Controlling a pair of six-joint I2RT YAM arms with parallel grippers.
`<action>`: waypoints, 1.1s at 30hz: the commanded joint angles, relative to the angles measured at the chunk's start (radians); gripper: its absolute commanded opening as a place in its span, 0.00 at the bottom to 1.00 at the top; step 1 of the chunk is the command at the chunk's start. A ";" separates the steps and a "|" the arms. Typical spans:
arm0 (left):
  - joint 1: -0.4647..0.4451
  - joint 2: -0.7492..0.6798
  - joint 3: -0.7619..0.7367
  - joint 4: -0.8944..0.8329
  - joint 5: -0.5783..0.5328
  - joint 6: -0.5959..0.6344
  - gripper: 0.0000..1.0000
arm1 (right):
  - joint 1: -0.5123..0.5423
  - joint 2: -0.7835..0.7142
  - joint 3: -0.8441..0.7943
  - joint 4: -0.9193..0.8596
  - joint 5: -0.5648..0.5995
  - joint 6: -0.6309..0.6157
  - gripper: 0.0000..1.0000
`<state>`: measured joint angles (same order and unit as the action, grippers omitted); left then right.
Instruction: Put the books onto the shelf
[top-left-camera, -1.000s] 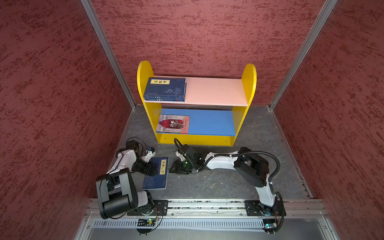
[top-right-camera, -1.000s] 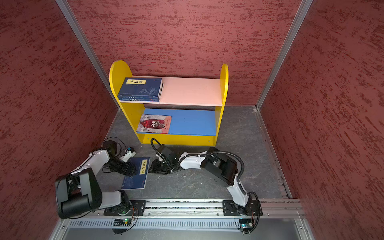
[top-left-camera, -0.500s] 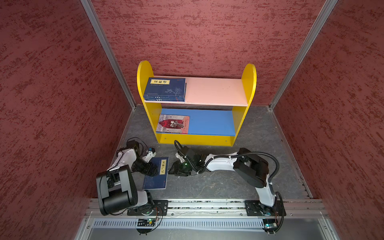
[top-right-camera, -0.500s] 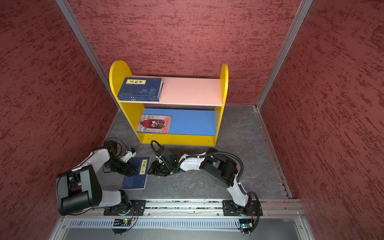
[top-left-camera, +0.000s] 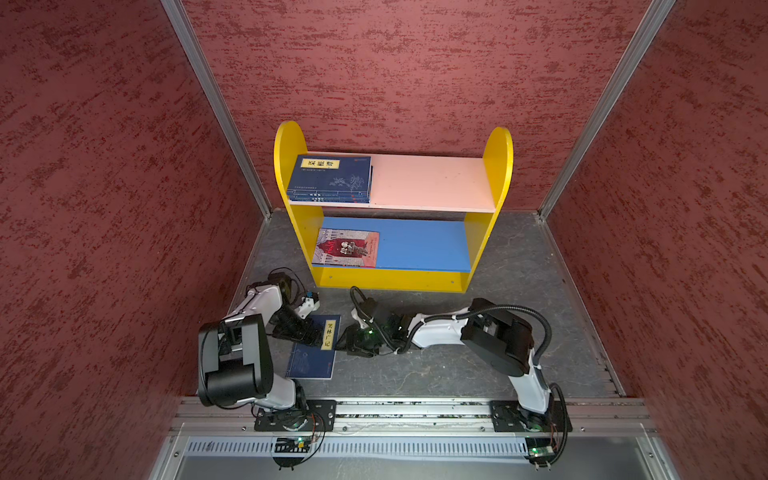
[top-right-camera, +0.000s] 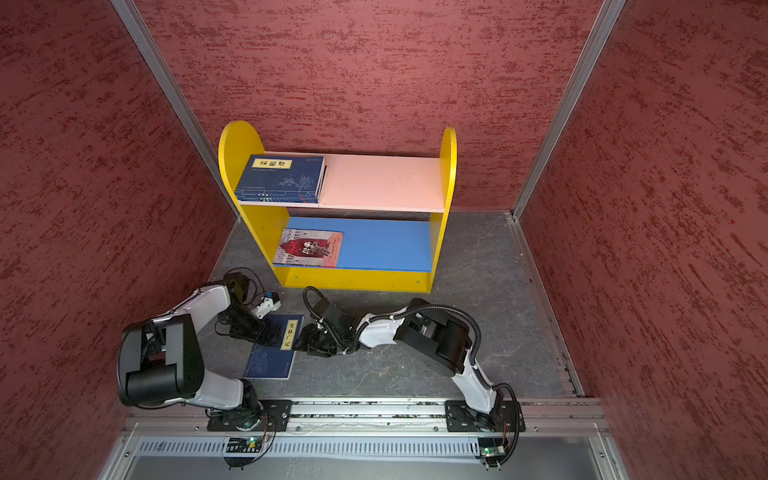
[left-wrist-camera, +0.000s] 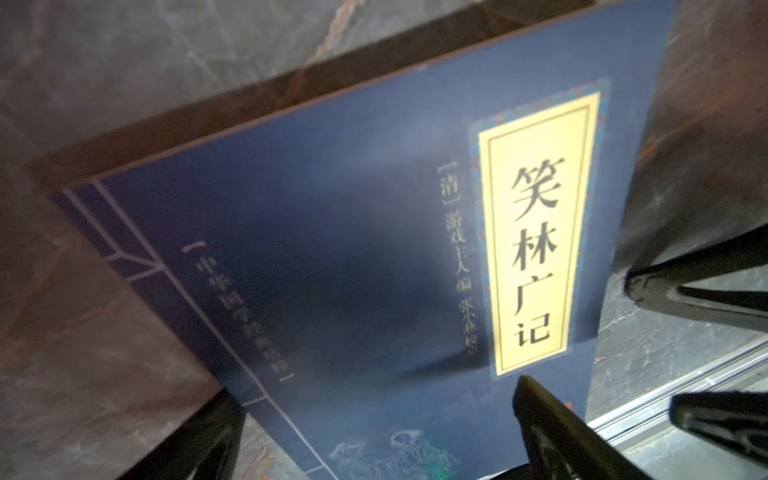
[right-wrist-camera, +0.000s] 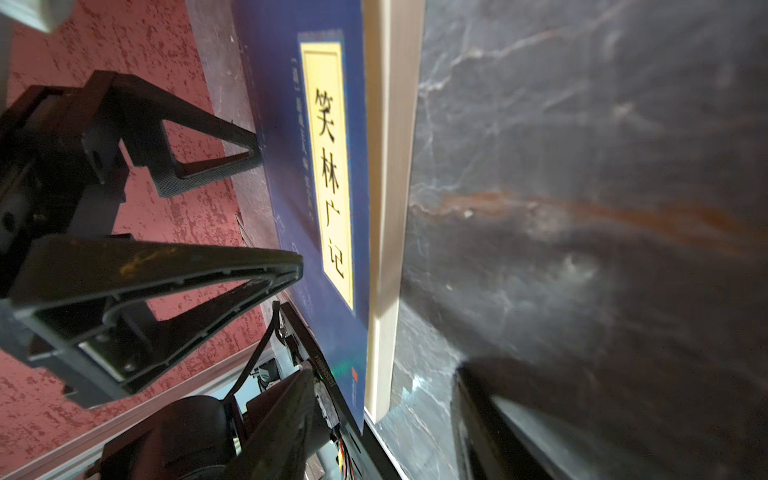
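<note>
Right wrist view alone: right gripper (right-wrist-camera: 384, 370) apart, straddling page edge of navy book (right-wrist-camera: 328, 166); left gripper (right-wrist-camera: 278, 210) spread wide over cover. Both top views: book on grey surface (top-left-camera: 457, 365), lower left-centre, below shelf (top-left-camera: 498, 166), grippers covering its top.

The right claw (top-left-camera: 341, 344) has been edged slightly closer to the navy book (top-left-camera: 309, 365) lying just ahead of it.

Grey floor (top-left-camera: 519, 270): shelf (top-left-camera: 395, 280), navy book (top-left-camera: 309, 363)
</note>
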<state>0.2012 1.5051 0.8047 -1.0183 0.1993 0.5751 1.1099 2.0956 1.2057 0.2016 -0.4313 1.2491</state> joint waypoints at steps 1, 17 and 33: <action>-0.023 0.043 0.006 -0.011 0.028 -0.068 0.94 | 0.011 0.003 -0.029 0.016 0.076 0.049 0.55; -0.017 -0.022 0.005 -0.076 0.225 0.051 0.93 | 0.045 0.066 -0.018 0.060 0.203 0.202 0.56; 0.033 -0.028 0.051 -0.158 0.452 0.190 0.75 | 0.027 0.032 -0.080 0.116 0.310 0.239 0.55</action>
<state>0.2379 1.4719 0.8551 -1.0668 0.5041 0.7219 1.1492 2.1048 1.1629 0.3443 -0.2337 1.4731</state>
